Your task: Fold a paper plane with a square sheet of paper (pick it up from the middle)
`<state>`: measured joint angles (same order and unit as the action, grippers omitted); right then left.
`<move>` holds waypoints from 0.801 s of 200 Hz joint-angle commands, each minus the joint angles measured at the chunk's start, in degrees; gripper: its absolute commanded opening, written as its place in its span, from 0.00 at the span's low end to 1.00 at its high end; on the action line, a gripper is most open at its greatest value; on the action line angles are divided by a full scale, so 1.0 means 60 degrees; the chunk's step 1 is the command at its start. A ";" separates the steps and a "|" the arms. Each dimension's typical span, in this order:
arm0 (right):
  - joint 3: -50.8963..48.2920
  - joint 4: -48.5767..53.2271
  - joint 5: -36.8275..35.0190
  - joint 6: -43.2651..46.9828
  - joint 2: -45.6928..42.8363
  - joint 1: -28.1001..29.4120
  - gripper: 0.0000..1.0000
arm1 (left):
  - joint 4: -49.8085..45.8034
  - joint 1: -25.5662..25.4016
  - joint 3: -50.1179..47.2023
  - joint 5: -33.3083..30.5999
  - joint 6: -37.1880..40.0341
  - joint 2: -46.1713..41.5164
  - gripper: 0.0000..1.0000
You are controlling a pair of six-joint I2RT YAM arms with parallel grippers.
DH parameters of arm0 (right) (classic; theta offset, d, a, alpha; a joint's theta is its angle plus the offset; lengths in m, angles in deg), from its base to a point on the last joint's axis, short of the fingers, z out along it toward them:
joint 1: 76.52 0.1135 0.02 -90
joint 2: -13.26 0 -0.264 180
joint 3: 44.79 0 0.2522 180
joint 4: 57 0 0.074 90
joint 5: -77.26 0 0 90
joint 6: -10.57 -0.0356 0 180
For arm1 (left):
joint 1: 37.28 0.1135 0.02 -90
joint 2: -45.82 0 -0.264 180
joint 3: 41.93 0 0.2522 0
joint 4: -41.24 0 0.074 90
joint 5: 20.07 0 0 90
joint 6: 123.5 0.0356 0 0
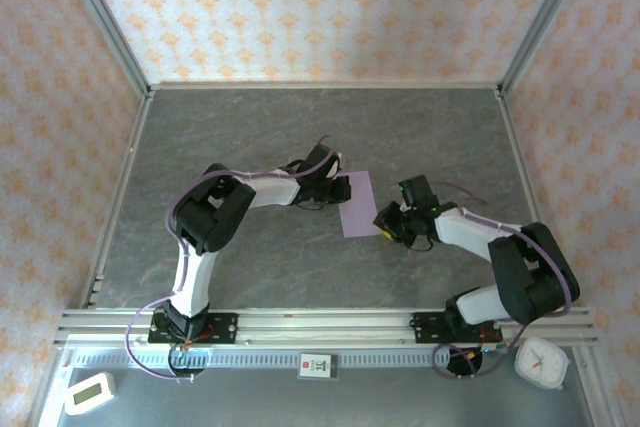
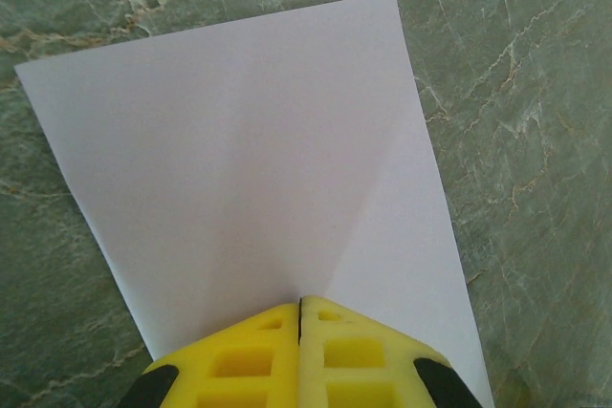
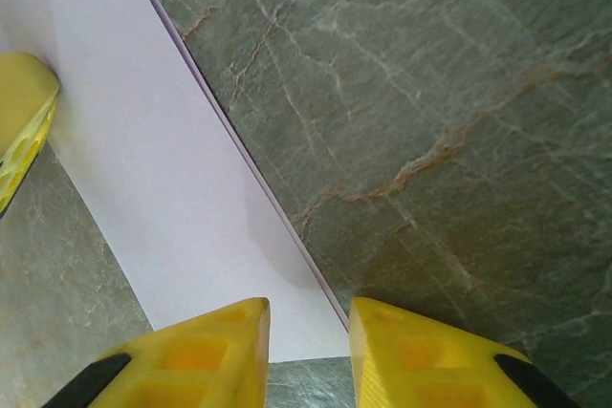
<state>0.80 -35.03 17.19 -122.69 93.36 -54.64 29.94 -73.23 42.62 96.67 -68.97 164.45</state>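
The square sheet of paper (image 1: 357,204) is lavender and lies flat on the grey marbled table as a narrow rectangle. Two layers show along its long edge (image 3: 239,145). My left gripper (image 1: 336,185) is at the sheet's left side; in the left wrist view its yellow fingertips (image 2: 301,305) are shut together, with the tips resting on the paper (image 2: 249,150). My right gripper (image 1: 386,223) is at the near right corner of the sheet. It (image 3: 308,332) is slightly open and straddles that corner without holding anything. One left finger (image 3: 24,131) shows at the paper's far side.
An aluminium rail (image 1: 320,325) carries both arm bases along the near edge. A white timer (image 1: 88,392) sits at the bottom left and a white clock (image 1: 541,362) at the bottom right. Patterned walls and metal posts (image 1: 105,22) ring the table.
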 commanded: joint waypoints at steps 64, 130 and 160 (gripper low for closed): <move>0.0594 -0.0286 0.0113 -0.0211 0.0580 0.0514 0.25 | -0.0597 0.0057 -0.0366 -0.0193 0.0256 0.0384 0.00; 0.1307 -0.0987 0.0609 -0.0517 0.1050 0.0585 0.20 | -0.0561 0.0054 -0.0386 -0.0128 0.0256 0.0416 0.00; 0.1524 -0.1220 0.0783 -0.0654 0.1087 0.0596 0.33 | -0.0529 0.0058 -0.0384 -0.0121 0.0256 0.0427 0.00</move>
<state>7.97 -37.53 20.01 -125.36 99.87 -51.33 30.40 -73.16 42.48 96.89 -68.97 164.45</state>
